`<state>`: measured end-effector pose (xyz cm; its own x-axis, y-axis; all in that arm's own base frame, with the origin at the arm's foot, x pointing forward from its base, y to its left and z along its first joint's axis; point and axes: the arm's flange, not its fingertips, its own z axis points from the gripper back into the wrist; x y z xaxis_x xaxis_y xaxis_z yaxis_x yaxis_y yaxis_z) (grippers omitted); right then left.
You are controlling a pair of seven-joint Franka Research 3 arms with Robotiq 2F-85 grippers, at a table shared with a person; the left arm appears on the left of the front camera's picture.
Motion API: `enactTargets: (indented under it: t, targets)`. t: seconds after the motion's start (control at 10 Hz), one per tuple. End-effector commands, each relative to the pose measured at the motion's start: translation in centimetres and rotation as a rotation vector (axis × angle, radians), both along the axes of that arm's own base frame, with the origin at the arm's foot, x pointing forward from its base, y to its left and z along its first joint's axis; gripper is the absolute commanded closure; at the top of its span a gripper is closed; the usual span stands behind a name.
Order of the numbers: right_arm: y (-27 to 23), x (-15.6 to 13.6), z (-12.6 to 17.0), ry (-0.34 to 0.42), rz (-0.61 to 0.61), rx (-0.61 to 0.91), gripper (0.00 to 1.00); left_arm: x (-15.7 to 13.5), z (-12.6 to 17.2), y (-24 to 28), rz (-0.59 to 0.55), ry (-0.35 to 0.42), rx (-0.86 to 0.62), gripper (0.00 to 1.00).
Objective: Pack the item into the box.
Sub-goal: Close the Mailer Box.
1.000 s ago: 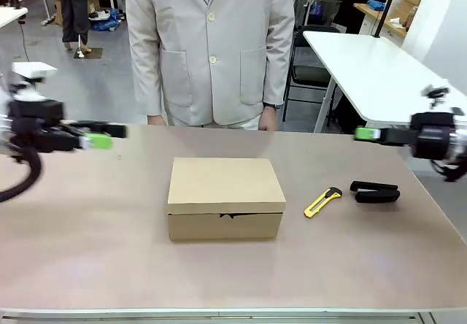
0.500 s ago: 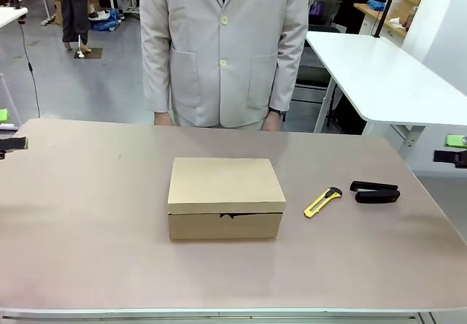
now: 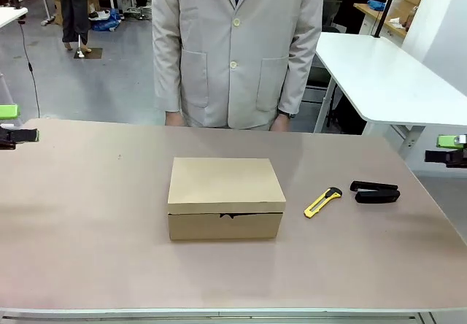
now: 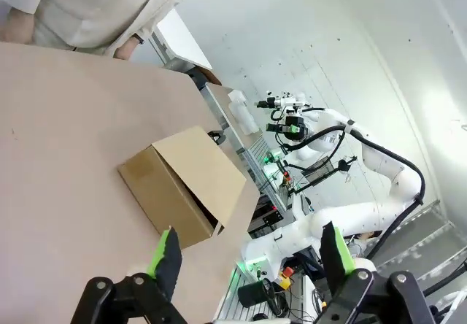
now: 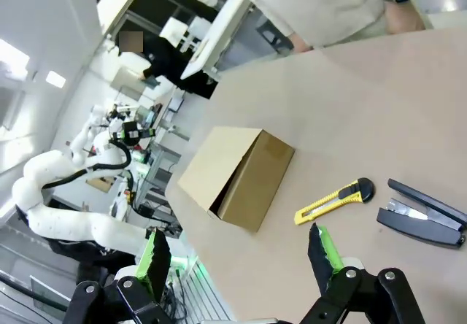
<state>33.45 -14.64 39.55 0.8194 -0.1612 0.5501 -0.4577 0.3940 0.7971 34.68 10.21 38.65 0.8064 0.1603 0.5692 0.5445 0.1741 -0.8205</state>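
I see the shallow brown cardboard box (image 3: 225, 197) lid-down mid-table; my left gripper (image 4: 246, 254) and right gripper (image 5: 237, 255) hang spread wide, grasping nothing.

Wide free table around the closed box (image 3: 225, 196)

Only the yellow knife (image 3: 322, 201) and the stapler (image 3: 375, 192) stand at its right.
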Motion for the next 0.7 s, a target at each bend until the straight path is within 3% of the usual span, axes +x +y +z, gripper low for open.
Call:
enactTargets:
  t: [0.0, 0.6]
  targets:
    - [0.24, -0.02, -0.11, -0.020, -0.007, -0.001, 0.00, -0.35, -0.25, 0.00, 0.008, -0.013, 0.002, 0.00]
    - [0.24, -0.02, -0.11, -0.020, -0.007, -0.001, 0.00, -0.35, -0.25, 0.00, 0.008, -0.013, 0.002, 0.00]
